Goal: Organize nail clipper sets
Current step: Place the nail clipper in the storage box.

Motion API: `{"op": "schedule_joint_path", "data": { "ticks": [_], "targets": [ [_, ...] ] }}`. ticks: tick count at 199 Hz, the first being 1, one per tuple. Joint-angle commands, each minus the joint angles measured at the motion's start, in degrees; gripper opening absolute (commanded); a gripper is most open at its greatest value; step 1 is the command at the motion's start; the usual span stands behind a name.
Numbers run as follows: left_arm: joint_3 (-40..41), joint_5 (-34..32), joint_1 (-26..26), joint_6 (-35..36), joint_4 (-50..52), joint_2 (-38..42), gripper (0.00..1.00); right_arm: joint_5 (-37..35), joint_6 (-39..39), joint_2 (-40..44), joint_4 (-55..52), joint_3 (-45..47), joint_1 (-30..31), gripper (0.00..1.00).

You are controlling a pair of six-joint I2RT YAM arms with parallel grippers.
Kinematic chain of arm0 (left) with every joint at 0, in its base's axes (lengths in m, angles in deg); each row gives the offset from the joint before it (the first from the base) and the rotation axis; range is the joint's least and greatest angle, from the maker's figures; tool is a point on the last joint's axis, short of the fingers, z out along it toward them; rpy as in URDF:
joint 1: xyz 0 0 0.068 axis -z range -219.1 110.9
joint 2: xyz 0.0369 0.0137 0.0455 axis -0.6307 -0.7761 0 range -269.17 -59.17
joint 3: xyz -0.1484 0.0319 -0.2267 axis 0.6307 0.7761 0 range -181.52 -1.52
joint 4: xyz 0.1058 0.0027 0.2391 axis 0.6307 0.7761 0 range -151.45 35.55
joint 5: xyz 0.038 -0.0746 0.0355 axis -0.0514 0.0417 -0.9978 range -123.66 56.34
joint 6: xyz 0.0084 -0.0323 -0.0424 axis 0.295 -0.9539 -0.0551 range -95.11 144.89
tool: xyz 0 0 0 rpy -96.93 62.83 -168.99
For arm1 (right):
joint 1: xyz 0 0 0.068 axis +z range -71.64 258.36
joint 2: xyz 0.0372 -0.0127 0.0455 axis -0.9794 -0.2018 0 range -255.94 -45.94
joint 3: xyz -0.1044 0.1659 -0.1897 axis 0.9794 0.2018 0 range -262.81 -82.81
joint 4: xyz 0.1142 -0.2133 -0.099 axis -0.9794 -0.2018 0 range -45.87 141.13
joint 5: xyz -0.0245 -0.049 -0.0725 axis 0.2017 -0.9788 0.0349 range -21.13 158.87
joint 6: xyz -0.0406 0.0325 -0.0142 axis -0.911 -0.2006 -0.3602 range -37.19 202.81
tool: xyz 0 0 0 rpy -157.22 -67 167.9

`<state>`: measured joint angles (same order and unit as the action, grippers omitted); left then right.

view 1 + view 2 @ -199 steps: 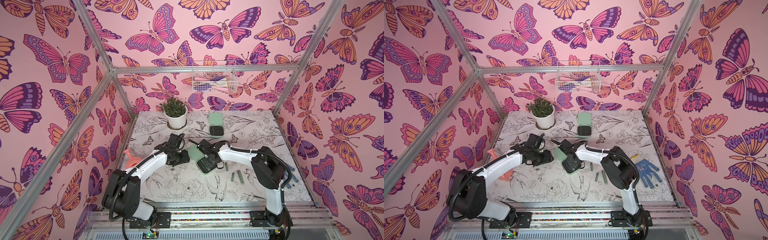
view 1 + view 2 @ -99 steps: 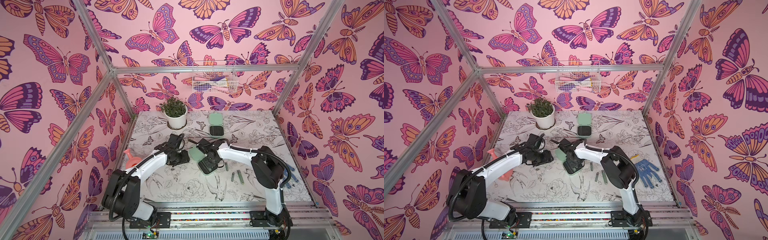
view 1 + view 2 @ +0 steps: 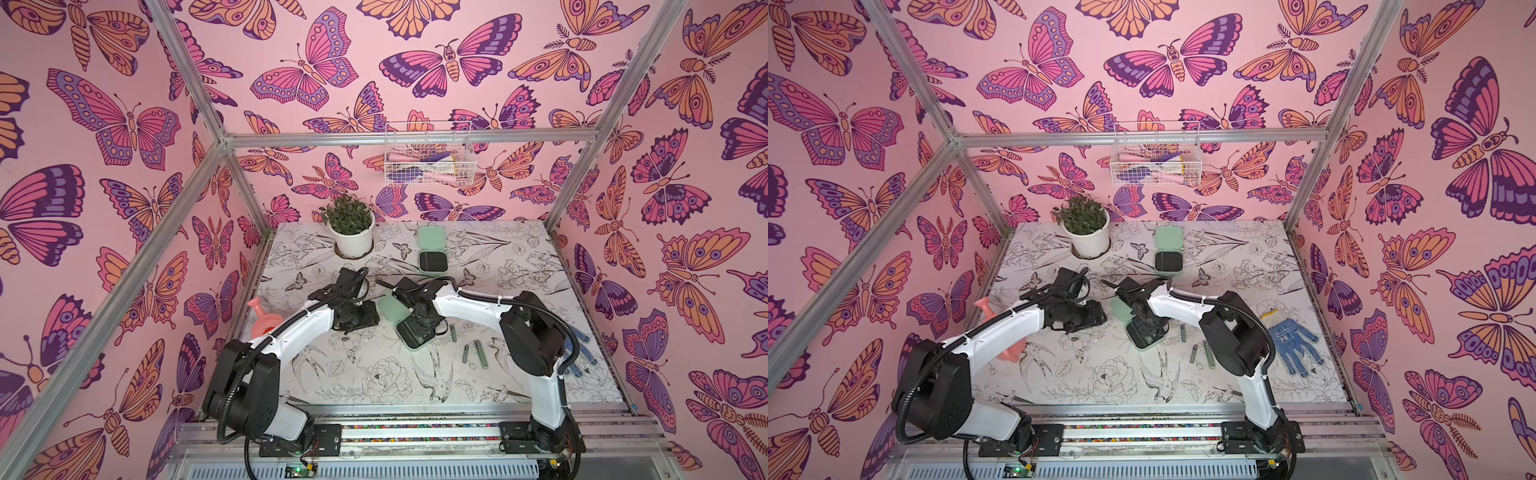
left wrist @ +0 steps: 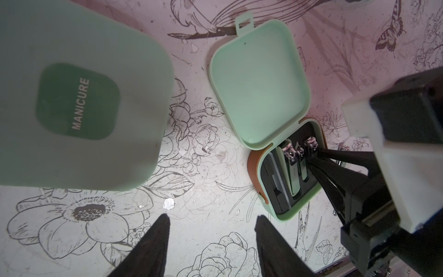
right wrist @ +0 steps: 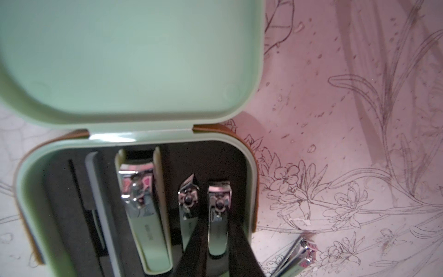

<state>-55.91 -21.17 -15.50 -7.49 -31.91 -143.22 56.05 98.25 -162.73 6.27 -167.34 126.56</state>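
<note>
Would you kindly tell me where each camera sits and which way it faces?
Both top views: high above the arm bases, looking down at the table toward the back wall; both arms show whole, with left gripper and right gripper.
Left wrist: on the left arm, looking down past its open fingers at a closed case and an open case; the right gripper shows too.
Right wrist: on the right arm, close over the open case, fingers either side of a clipper.
Shared: both wrist views show the open case.

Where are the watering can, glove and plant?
Pink watering can (image 3: 265, 325): in a top view, its body.
Blue glove (image 3: 1288, 336): in a top view, its palm.
Potted plant (image 3: 354, 243): in a top view, its white pot.
</note>
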Motion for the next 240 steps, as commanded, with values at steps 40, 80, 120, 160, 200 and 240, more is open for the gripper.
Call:
{"op": "schedule_joint_path", "data": {
  "ticks": [40,80,120,160,200,240],
  "targets": [
    [1.0,0.3,-0.4,0.4,-0.2,0.8,0.6,0.9,0.7,-1.2,-1.4,-0.7,0.3,0.21],
    [0.9,0.5,-0.4,0.4,-0.2,0.8,0.6,0.2,0.6,-0.2,-2.1,-1.1,0.3,0.21],
    [0.8,0.6,-0.4,0.4,-0.2,0.8,0.6,0.2,0.5,0.2,-2.9,-1.8,0.3,0.23],
    [0.5,1.7,-0.4,1.3,-0.2,0.3,0.6,0.2,0.4,1.2,-3.3,-2.0,0.3,0.24],
    [0.9,3.5,0.2,3.4,-0.3,-0.1,0.59,0.1,0.1,2.3,-3.7,-2.1,0.0,0.26],
    [1.1,2.5,1.0,3.1,-0.3,-0.1,0.59,1.5,0.3,3.5,-3.3,-2.2,-0.5,0.27]
  ]
}}
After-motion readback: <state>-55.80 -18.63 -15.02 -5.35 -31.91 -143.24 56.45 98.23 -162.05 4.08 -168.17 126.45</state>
